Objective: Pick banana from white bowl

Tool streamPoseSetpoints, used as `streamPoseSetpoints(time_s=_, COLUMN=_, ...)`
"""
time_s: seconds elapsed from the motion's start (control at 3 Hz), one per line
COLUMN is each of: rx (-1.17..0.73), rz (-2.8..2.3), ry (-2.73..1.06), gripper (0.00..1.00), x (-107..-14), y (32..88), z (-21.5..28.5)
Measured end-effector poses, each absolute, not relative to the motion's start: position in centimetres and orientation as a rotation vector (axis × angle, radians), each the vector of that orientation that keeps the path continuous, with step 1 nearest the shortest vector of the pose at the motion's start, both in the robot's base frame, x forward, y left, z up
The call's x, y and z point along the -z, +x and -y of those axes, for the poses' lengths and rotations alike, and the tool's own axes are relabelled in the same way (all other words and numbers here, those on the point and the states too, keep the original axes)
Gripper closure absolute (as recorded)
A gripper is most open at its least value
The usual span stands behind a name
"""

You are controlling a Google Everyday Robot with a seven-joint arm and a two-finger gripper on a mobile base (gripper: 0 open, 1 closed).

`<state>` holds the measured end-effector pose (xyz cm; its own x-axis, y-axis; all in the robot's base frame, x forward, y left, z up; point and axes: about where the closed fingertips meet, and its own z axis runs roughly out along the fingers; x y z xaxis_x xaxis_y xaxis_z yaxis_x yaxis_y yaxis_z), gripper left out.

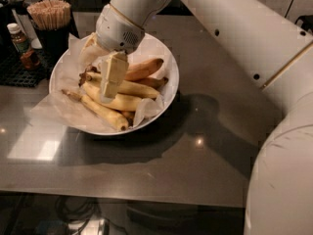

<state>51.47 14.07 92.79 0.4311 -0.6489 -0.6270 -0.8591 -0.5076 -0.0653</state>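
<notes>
Closest in, a fat white arm link (283,180) fills the lower right corner, hanging over the glossy grey worktop (195,160). From there the arm (220,23) climbs up and to the left across the scene, then bends at a rounded wrist housing (120,28) that sits right above the bowl (175,80). The bowl stands on the left half of the worktop, lined with crinkled paper (54,114) that spills over its near left rim. Front of the pile lies the banana (102,112), long and slim, dull olive-yellow, running from the left side down towards the near rim, flat on the paper. Just behind it sits a plumper yellow banana (127,102), and behind that an orange-tinted curved one (144,68) by the far right side. The gripper (108,94) points down at a slant from the wrist into the middle of the bowl, its tip low over the plump banana and just past the slim one. It is spread wide, but whether it is closing I cannot tell, and contact I cannot call. At the back left stand a dark cup of wooden sticks (49,13) and a small capped bottle (22,43) on a black mat (14,67).
</notes>
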Motion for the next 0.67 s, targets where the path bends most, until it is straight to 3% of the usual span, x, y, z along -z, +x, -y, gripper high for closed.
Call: streamPoseSetpoints(time_s=0.67, rx=-0.769, rz=-1.285, ry=-2.313, gripper=0.68, x=-92.79, y=51.47, z=-14.07)
